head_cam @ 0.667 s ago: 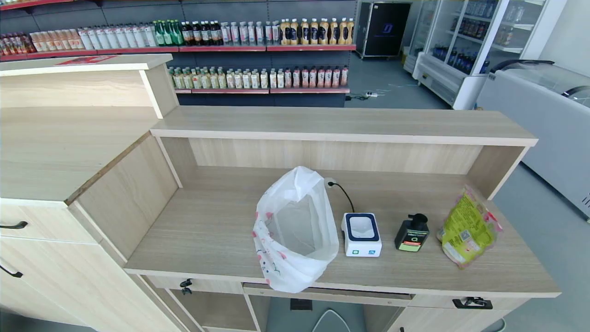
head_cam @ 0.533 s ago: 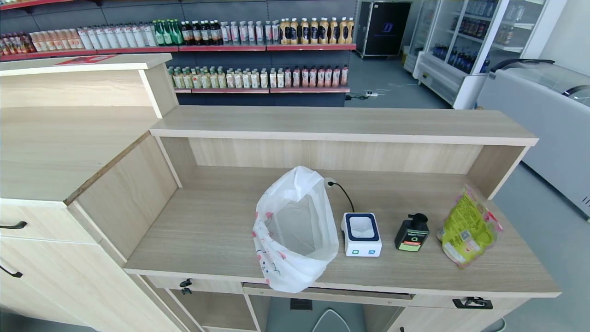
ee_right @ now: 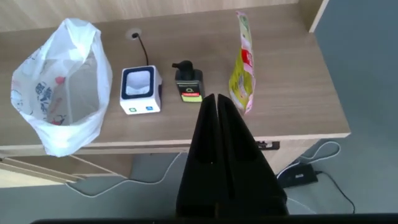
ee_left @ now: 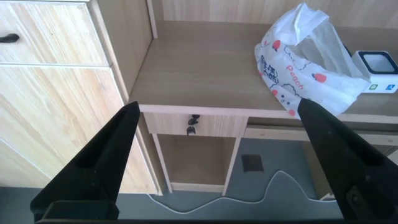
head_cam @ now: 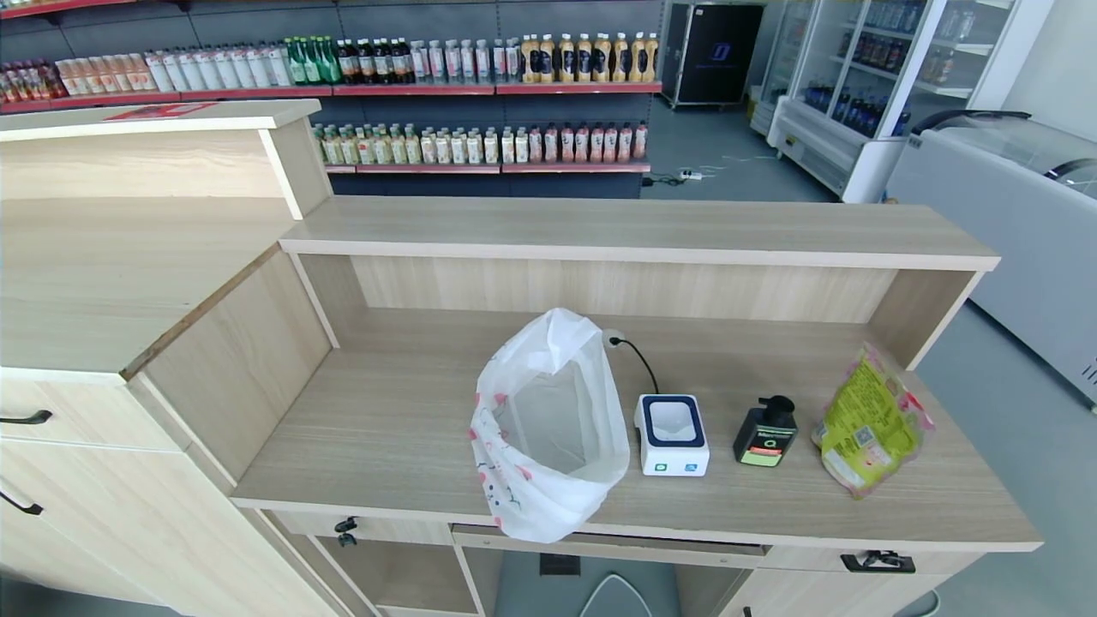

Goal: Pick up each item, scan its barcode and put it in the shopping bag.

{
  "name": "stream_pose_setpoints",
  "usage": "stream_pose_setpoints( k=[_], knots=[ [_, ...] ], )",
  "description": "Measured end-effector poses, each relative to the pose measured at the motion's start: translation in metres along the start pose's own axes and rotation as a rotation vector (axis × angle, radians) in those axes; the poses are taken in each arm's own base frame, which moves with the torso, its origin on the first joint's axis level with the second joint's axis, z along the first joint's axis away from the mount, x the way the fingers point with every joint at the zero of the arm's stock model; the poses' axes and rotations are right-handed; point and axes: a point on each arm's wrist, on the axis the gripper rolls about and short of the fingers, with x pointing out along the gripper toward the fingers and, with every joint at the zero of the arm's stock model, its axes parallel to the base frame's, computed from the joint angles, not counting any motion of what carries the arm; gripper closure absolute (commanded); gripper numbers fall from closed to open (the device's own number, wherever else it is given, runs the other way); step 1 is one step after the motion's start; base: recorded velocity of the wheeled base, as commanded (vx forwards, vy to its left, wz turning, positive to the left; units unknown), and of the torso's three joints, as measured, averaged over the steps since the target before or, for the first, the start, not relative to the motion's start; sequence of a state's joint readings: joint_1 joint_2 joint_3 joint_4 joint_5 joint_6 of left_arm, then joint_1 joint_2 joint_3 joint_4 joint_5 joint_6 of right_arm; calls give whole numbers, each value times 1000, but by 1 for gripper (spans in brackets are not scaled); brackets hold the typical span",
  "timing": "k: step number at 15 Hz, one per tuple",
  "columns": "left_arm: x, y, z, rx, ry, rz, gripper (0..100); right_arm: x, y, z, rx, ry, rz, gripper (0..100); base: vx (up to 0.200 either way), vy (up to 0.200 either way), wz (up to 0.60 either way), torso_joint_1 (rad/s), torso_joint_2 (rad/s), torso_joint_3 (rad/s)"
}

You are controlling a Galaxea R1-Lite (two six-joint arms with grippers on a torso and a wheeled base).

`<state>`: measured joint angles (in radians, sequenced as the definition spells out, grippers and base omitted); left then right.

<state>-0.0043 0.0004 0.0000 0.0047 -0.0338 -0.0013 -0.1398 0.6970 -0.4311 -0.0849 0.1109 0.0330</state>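
Note:
On the wooden counter (head_cam: 394, 428) a white shopping bag (head_cam: 548, 428) stands open. To its right are a white barcode scanner (head_cam: 674, 433), a dark pump bottle (head_cam: 765, 431) and a yellow-green snack pouch (head_cam: 872, 422). My left gripper (ee_left: 219, 104) hangs open off the counter's front edge, left of the bag (ee_left: 311, 56) and the scanner (ee_left: 379, 62). My right gripper (ee_right: 216, 98) is shut on nothing, held above the counter's front edge. It sits just in front of the bottle (ee_right: 188, 82), with the pouch (ee_right: 242, 62), scanner (ee_right: 140, 90) and bag (ee_right: 59, 87) beyond it.
A raised ledge (head_cam: 634, 231) runs along the counter's back, with side walls at the left (head_cam: 248, 360) and right (head_cam: 930, 317). A black cable (head_cam: 638, 360) leads from the scanner to a hole at the back. Drawers (ee_left: 50, 37) stand to the left.

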Motion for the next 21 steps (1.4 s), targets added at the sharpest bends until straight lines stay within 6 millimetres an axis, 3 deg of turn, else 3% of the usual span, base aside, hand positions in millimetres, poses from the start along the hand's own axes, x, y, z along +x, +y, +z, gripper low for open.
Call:
stream_pose_setpoints(
  k=[2,4,6,8,10,13,21],
  knots=[
    [0,0,0,0,0,0,0,46,-8,16,-17,50,-16,0,0,0,0,0,0,0],
    [0,0,0,0,0,0,0,92,-21,17,-68,98,3,0,0,0,0,0,0,0],
    [0,0,0,0,0,0,0,130,-36,5,-121,159,73,0,0,0,0,0,0,0],
    [0,0,0,0,0,0,0,155,-50,-14,-179,217,198,0,0,0,0,0,0,0],
    [0,0,0,0,0,0,0,170,-57,-34,-216,285,255,0,0,0,0,0,0,0],
    [0,0,0,0,0,0,0,185,-49,-56,-213,365,345,0,0,0,0,0,0,0],
    [0,0,0,0,0,1,0,216,-54,-78,-257,407,279,0,0,0,0,0,0,0]
  ],
)
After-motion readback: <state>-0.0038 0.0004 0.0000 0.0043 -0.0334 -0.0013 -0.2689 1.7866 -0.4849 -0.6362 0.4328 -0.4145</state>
